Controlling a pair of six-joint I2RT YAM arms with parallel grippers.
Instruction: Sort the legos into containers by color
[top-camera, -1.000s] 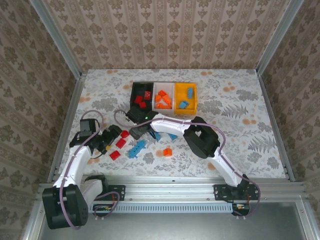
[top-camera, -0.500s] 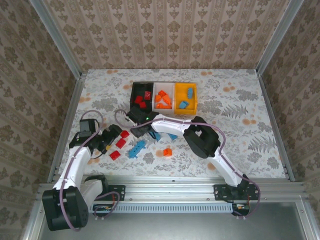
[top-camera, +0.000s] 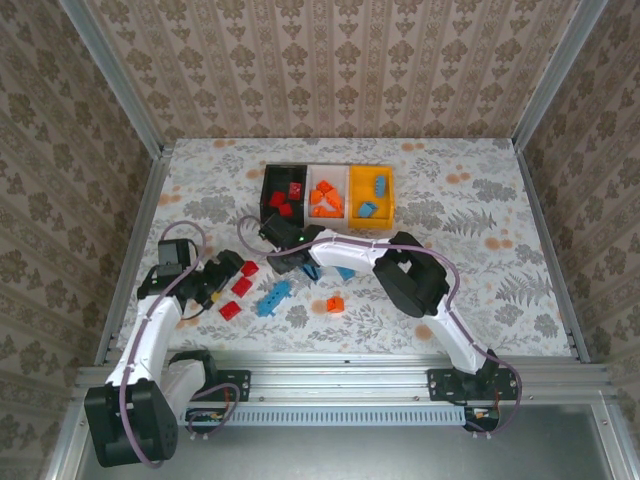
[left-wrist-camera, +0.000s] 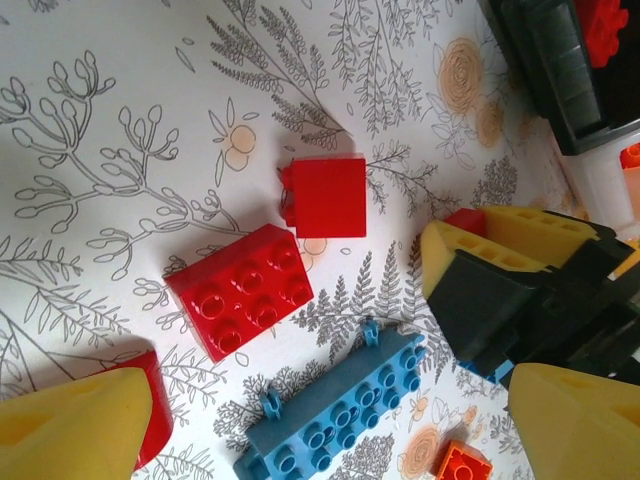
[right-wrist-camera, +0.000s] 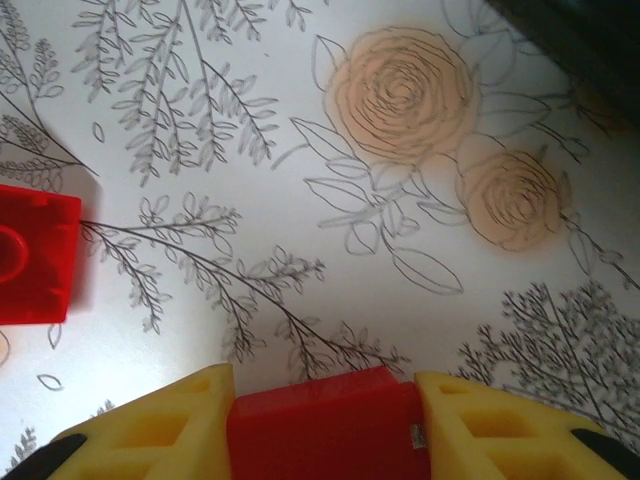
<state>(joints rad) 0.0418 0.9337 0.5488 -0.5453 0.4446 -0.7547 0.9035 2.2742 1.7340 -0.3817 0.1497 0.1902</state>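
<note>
My right gripper (right-wrist-camera: 322, 420) is shut on a red lego (right-wrist-camera: 325, 430), held just above the floral table between its yellow fingers (right-wrist-camera: 150, 435). In the top view this gripper (top-camera: 281, 262) hangs just in front of the black container (top-camera: 268, 180), which holds red bricks. Beside it, the white container (top-camera: 327, 172) holds orange bricks and the orange-yellow container (top-camera: 388, 200) holds blue ones. My left gripper (left-wrist-camera: 335, 430) is open, low over loose legos: a long blue brick (left-wrist-camera: 340, 415), a red studded brick (left-wrist-camera: 240, 290) and a red brick on its side (left-wrist-camera: 328, 197).
More loose bricks lie on the table: red (top-camera: 230, 309), orange (top-camera: 335, 304) and blue (top-camera: 345, 272). Another red brick (right-wrist-camera: 35, 255) sits left of the right gripper. Metal rails and patterned walls close in the table.
My right gripper has closed on the red lego and shifted slightly toward the black container. The left arm has barely moved.
</note>
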